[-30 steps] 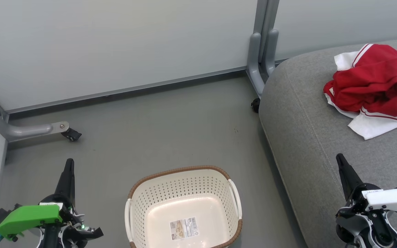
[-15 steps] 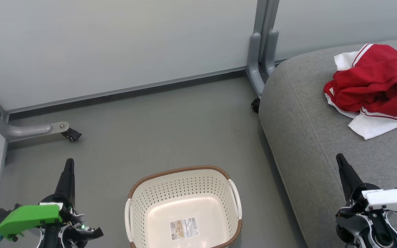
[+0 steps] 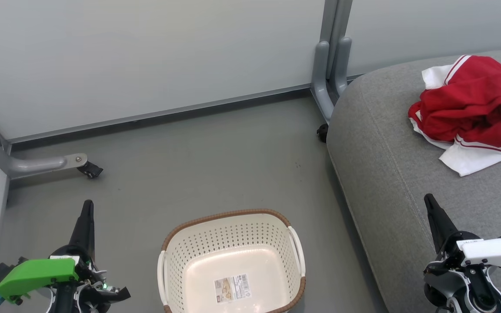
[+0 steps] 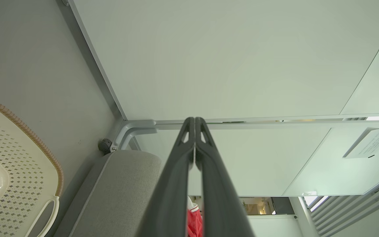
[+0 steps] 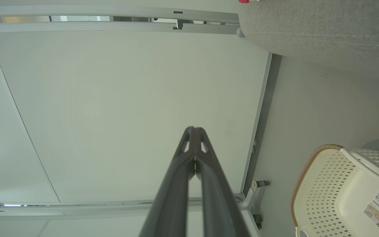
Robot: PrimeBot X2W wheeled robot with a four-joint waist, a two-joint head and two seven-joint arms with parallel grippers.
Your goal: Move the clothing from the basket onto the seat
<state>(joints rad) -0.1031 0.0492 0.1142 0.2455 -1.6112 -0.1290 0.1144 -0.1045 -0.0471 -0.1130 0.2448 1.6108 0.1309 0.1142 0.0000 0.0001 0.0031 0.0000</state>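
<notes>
Grey floor, pale wall panels, fabric seat, left hand, right hand both clenched

We note the left gripper low at our left and the right gripper low at our right; both point forward, fingers pressed together, holding nothing.

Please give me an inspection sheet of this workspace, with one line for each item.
Surface: grey floor, smooth, with the basket standing on it.
Job's things: clothing lies bunched on the seat; basket holds just its label.
Clutter: nothing seen.
Grippers: left gripper and right gripper both shut, holding nothing, one on each side of the basket.
Cables: nothing seen.
Surroundings: pale partition walls on grey feet with casters.
</notes>
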